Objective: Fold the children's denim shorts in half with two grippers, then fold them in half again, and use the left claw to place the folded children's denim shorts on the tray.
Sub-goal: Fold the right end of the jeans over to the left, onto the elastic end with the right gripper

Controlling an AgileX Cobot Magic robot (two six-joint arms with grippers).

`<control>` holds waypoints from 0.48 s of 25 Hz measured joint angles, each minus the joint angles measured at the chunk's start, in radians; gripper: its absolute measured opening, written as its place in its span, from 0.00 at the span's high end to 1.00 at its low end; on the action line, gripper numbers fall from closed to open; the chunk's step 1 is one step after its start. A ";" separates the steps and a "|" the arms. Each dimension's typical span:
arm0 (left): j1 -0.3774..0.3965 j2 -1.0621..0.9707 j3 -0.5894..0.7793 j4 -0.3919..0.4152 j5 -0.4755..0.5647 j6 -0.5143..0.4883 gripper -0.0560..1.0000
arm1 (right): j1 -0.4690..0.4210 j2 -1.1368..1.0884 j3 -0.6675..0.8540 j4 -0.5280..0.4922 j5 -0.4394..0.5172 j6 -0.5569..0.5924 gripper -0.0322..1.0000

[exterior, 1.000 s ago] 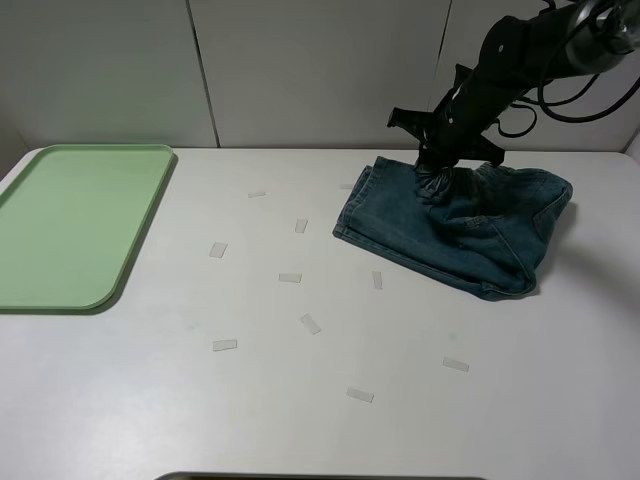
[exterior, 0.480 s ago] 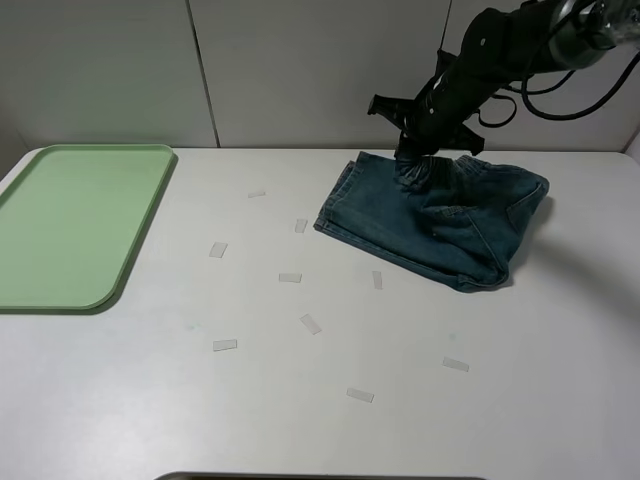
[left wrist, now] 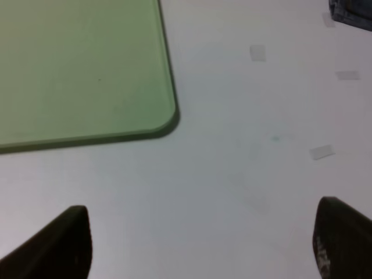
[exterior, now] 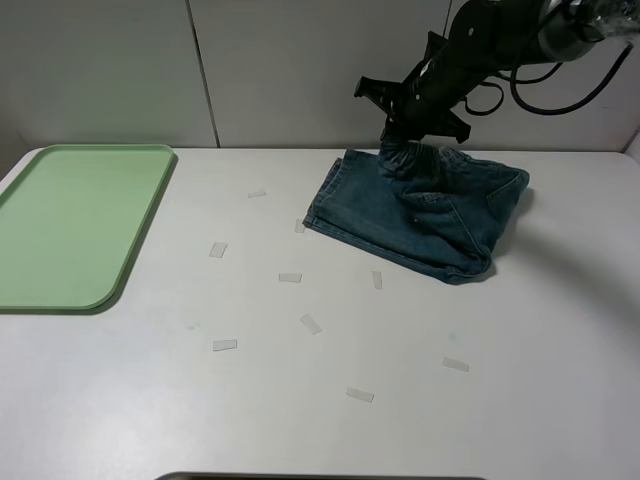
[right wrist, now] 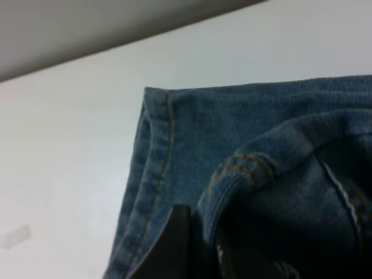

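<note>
The children's denim shorts (exterior: 415,215) lie rumpled on the desk (exterior: 300,400), well apart from the tray (exterior: 60,220) and toward the far edge, with one hemmed side turned toward the tray. The right end effector (exterior: 408,152) is clenched on a bunched fold of the cloth at the edge away from the camera, pulling that part up into a small peak while the rest sags onto the desk. The left end effector (left wrist: 203,250) is released, its fingers wide with nothing between them, held high and facing down toward bare desk and a rounded corner of the tray.

The cloth looks soft and limp but thick for its size. It drapes and creases where lifted, so it probably will not hold a shape once let go, and a single pinch drags it into a heap rather than a flat sheet. It seems light and not fragile, and denim should not slip from a firm pinch. The stitched hems and the gathered waistband look like the best holds, being thicker. For a clean fold, each end effector likely needs one corner of the same edge.
</note>
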 joint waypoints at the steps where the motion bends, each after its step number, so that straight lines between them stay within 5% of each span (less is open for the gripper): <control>1: 0.000 0.000 0.000 0.009 0.000 0.000 0.22 | 0.004 0.000 0.000 0.010 -0.008 0.004 0.95; 12: 0.000 0.000 0.000 0.110 0.001 0.000 0.22 | 0.056 0.058 -0.002 0.118 -0.063 0.013 0.95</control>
